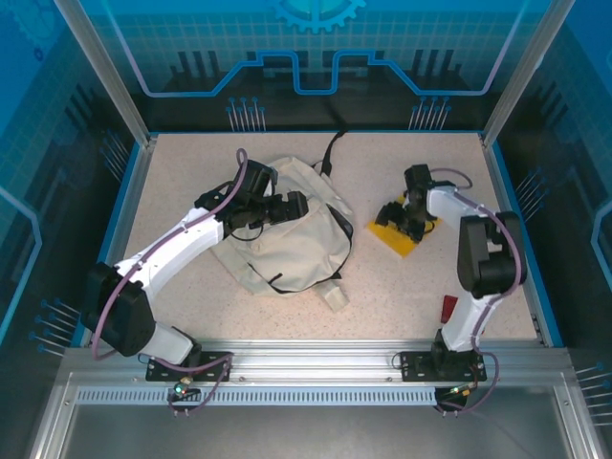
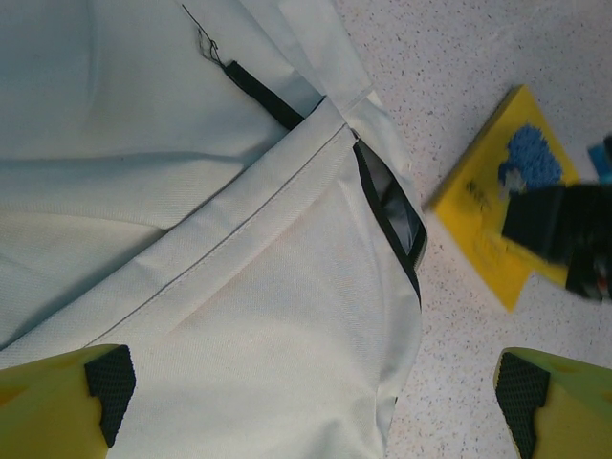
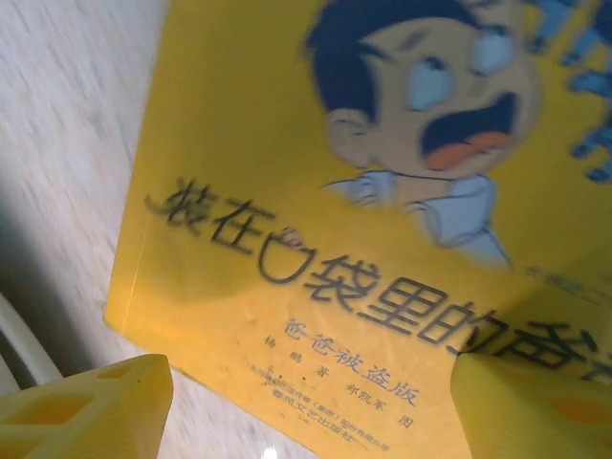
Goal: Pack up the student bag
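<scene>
The student bag (image 1: 287,244), cream fabric with black trim, lies flat left of the table's middle. My left gripper (image 1: 285,208) hovers over its upper part. In the left wrist view the bag (image 2: 239,287) spreads beneath my open left gripper (image 2: 316,406), whose black pads (image 2: 110,382) stand wide apart with nothing between them. A black-edged zip opening (image 2: 390,215) runs along the bag's right side. A yellow book (image 1: 405,235) lies right of the bag. My right gripper (image 1: 405,218) is low over it, open; its fingers (image 3: 86,411) straddle the near edge of the book (image 3: 316,191).
A small red object (image 1: 448,308) lies near the right arm's base. The bag's black strap (image 1: 331,151) trails toward the back wall. Blue rails (image 1: 535,249) edge the speckled table (image 1: 402,296). In the left wrist view, the book (image 2: 483,206) and the right gripper (image 2: 564,229) are seen.
</scene>
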Tool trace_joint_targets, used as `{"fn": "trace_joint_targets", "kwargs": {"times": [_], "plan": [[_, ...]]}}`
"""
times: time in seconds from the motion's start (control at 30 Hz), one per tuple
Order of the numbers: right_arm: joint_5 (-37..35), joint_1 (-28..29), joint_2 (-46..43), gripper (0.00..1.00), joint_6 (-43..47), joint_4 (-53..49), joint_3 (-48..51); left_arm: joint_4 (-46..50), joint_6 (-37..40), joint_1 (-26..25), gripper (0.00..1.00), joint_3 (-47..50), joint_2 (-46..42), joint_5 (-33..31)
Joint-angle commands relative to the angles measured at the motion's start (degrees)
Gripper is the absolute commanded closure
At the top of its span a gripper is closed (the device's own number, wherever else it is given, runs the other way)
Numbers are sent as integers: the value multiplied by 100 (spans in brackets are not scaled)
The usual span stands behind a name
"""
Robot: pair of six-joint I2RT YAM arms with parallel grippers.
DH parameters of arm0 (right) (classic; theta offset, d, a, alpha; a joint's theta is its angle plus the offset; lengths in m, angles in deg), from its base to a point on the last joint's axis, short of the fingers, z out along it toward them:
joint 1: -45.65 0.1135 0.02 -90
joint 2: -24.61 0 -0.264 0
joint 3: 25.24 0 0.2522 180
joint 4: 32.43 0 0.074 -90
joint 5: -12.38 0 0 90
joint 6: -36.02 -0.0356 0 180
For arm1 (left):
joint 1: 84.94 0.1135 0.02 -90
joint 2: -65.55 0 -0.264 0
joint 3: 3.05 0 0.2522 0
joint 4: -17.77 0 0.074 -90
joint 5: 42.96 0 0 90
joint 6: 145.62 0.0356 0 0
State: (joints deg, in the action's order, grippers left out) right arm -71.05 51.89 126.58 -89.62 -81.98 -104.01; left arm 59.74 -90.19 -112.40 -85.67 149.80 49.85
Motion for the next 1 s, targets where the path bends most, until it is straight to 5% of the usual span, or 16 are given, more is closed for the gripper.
{"fn": "trace_joint_targets", "kwargs": {"times": [0.0,0.17,0.3,0.53,0.83,0.97], "plan": [[147,172,-645,22,-470,-235,947,93,-80,41,1,-135,56,111],[-207,330,-1725,22,-784,-459,1843,6,-146,45,1,-59,25,208],[-625,348,-2129,21,-552,-780,1504,-74,-200,32,1,-13,37,344],[-900,-127,-1609,21,17,-948,665,59,-73,-98,1,-192,223,732],[-658,-917,-1127,22,479,-727,809,304,188,-1015,3,-939,1074,764],[-471,-1054,-918,31,654,-652,842,249,124,-1358,9,-1328,1616,928]]}}
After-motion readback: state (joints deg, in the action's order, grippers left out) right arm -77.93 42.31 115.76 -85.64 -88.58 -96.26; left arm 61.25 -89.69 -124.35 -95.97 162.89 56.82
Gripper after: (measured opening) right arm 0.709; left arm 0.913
